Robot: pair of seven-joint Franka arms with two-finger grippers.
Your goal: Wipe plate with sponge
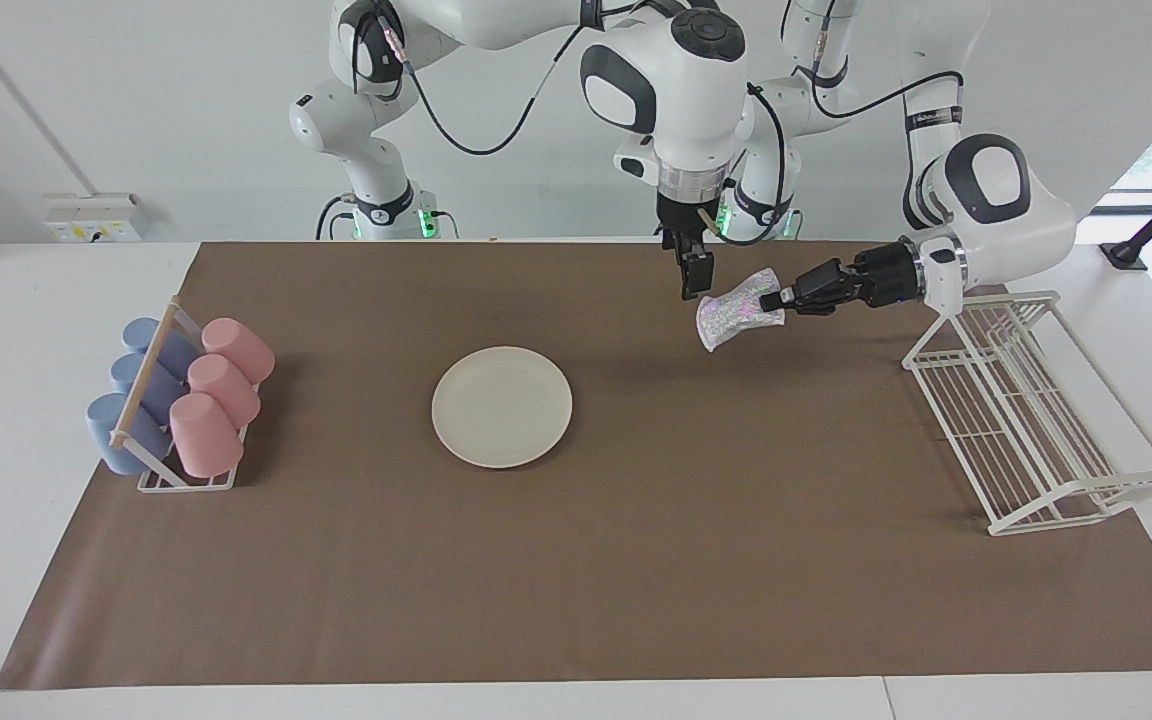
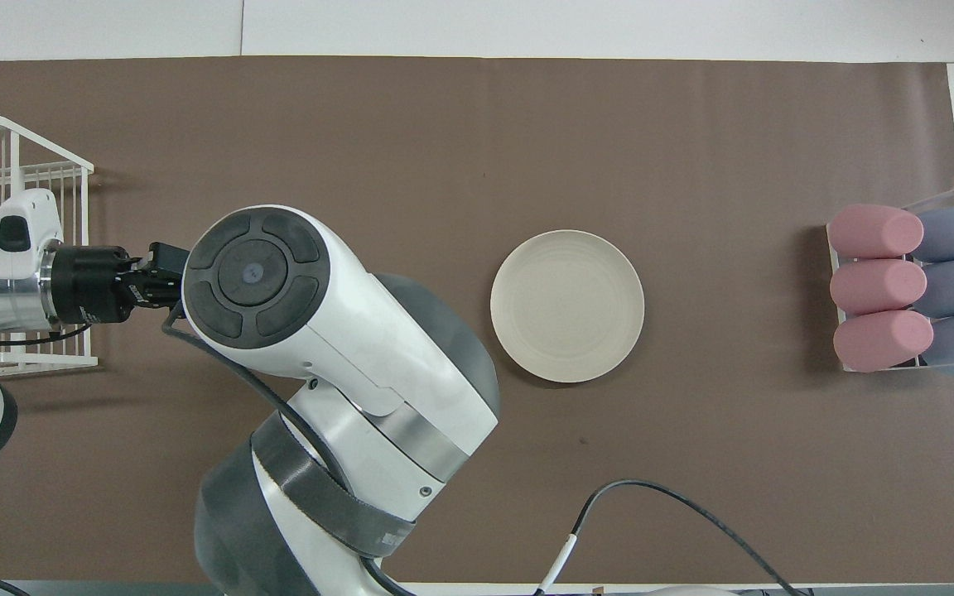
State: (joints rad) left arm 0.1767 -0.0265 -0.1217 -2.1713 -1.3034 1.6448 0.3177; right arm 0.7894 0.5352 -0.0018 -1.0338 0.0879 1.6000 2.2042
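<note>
The sponge (image 1: 737, 307) hangs in the air over the brown mat (image 1: 636, 560), well apart from the plate (image 1: 502, 406), toward the left arm's end of the tabletop. The left claw (image 1: 774, 297) is clenched on one end of it. The right claw (image 1: 696, 280) points down at the other end, touching it; its grip cannot be told. The plate lies flat in the mat's middle.

The left end effector (image 1: 774, 297) reaches out sideways, level, its fingers clamped on a glittery silver sponge (image 1: 736, 310). The right end effector (image 1: 696, 272) points straight down, fingertips at the same sponge's upper edge.
</note>
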